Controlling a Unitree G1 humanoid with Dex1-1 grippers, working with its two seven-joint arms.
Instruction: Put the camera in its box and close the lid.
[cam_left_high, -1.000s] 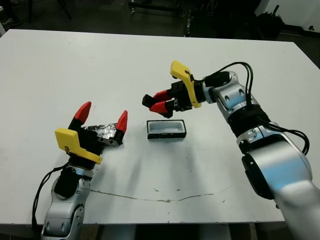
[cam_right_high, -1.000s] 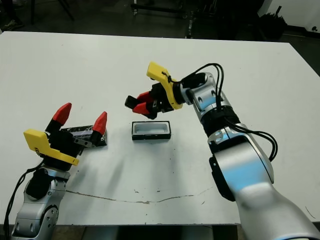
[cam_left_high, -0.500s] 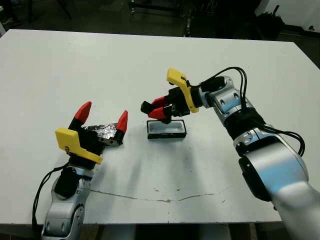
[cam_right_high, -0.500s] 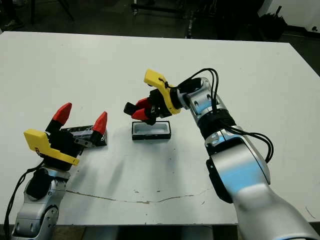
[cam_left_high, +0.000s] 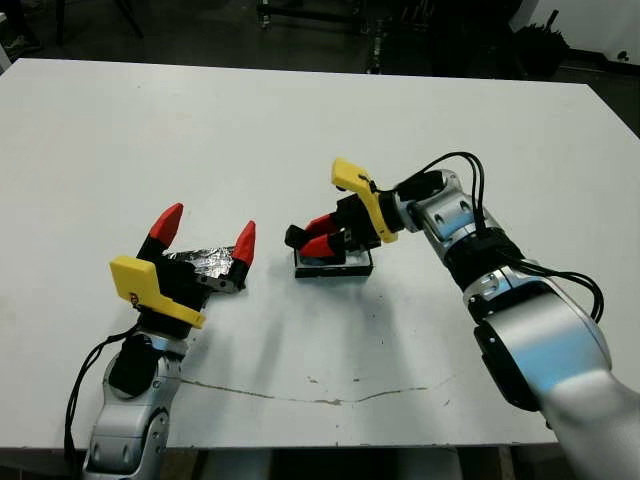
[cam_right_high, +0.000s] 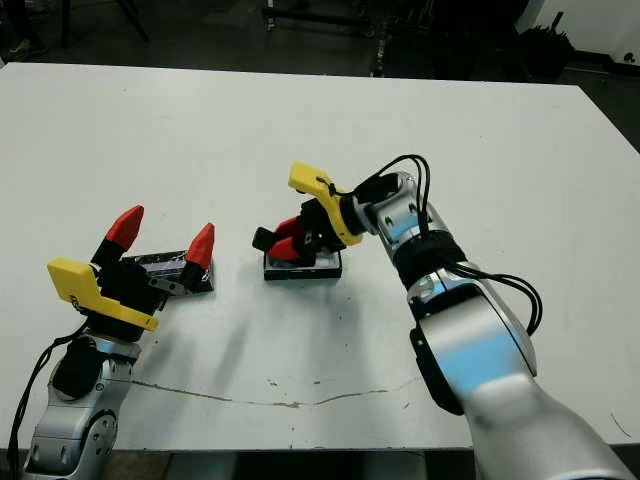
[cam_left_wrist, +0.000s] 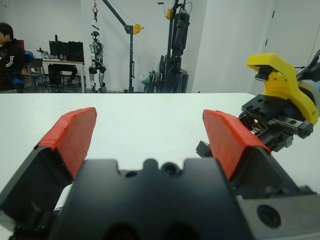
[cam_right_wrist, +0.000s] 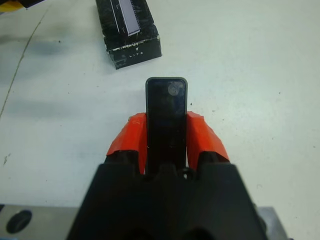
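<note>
Right gripper (cam_left_high: 312, 241) is clamped on the camera (cam_right_wrist: 166, 117): in the right wrist view the black bar sits squeezed between the two red fingers (cam_right_wrist: 202, 139), its free end sticking out past the tips. From the head views the gripper hangs low over the box (cam_left_high: 335, 264), right at the box's left end, fingers pointing left and slightly down; the camera's end pokes out just left of the box. Cannot tell whether the camera touches the box or is partly inside it. The box sits near the middle of the white table (cam_left_high: 200, 130), black walls, mostly covered by the gripper. Right arm reaches in from the right, yellow bracket on top.

Left gripper (cam_left_high: 205, 232) is wide open, holding nothing, the two red tips well apart and pointing up and away from the robot. It sits at the near left of the table. The lid (cam_left_high: 207, 264) lies flat on the table just behind and between those fingers, shiny black printed face up, black edge; well left of the box, a clear gap between them. In the right wrist view the lid (cam_right_wrist: 128, 31) shows beyond the camera's end.

Left wrist view: both open fingers, the right gripper (cam_left_wrist: 272, 122) across the table, a person (cam_left_wrist: 11, 55) seated far back in the room.
</note>
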